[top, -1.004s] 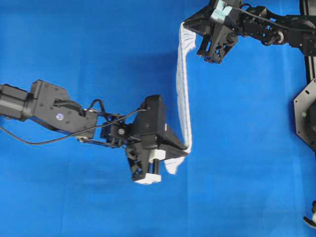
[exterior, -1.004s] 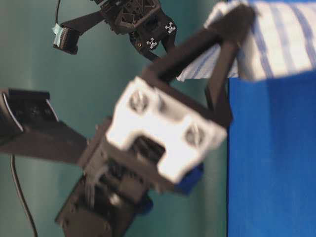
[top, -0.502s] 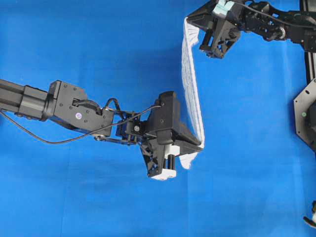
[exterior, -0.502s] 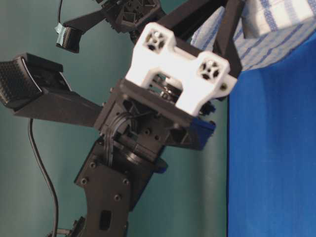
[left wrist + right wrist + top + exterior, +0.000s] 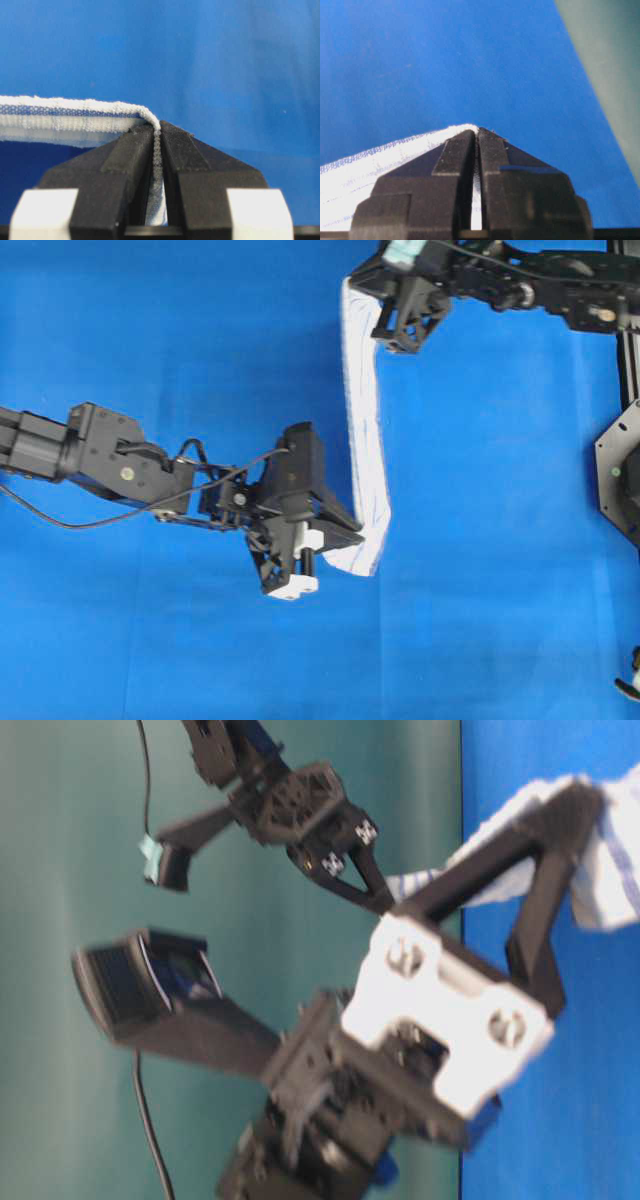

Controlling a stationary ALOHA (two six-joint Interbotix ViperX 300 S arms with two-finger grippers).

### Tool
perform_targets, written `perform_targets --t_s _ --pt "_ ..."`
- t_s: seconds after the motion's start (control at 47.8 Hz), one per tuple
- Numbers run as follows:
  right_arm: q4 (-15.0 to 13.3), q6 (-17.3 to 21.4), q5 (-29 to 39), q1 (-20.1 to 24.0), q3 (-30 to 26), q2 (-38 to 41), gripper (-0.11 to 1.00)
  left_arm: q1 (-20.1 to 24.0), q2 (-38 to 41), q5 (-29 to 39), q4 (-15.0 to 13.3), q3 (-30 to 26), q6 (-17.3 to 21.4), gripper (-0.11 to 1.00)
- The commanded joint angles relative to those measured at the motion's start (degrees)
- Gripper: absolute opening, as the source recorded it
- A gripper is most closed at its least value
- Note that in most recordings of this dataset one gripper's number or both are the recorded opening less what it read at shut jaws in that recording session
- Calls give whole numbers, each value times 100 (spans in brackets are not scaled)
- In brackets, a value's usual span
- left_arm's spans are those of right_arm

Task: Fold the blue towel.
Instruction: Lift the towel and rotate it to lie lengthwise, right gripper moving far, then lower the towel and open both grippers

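Blue towel [image 5: 365, 455] off the bench, hanging as a narrow band between both grippers, seen nearly edge-on from overhead above the blue sheet [image 5: 150, 340].

Left gripper [image 5: 352, 537]: jaws closed on the near end of the towel; hem visibly pinched between the pads in the left wrist view [image 5: 158, 150], cloth trailing off to the left of that view. Right gripper [image 5: 372, 302]: jaws closed on the far end; thin sliver of cloth between the pads in the right wrist view [image 5: 475, 165], rest spreading out to the left.

Table-level view blurred; only striped cloth near the dark fingers readable there.

Judged step: towel held up by two ends, ready to be laid down and doubled over.

Risks from here:
- Both grips shallow, right at the hem. Pulling the arms further apart likely to drag a corner out; towel then dropping in a heap.
- Band looks smooth and stretched rather than bunched. Lowering straight down could still give a crumpled strip, not a flat fold.
- Uneven lowering of the two ends likely to skew the edges.
- Cannot tell whether each grip holds one layer or several.
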Motion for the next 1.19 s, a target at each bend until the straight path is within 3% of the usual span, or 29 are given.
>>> perform_targets --t_s 0.0,0.356,0.921,1.025,1.172 --pt "-9 -9 35 -18 -352 123 2 -176 -299 -211 -18 132 -97 4" --pt "-9 0 158 79 -853 580 2 -264 -571 -598 -44 747 -800 4" --pt "-9 -9 246 88 -1002 844 3 -220 -519 -545 -44 756 -835 4" --pt "-9 -9 246 88 -1081 896 19 -220 -527 -519 -114 765 -914 26" --pt "-35 -9 220 105 -1116 914 61 -220 -589 -360 -123 870 -1072 72"
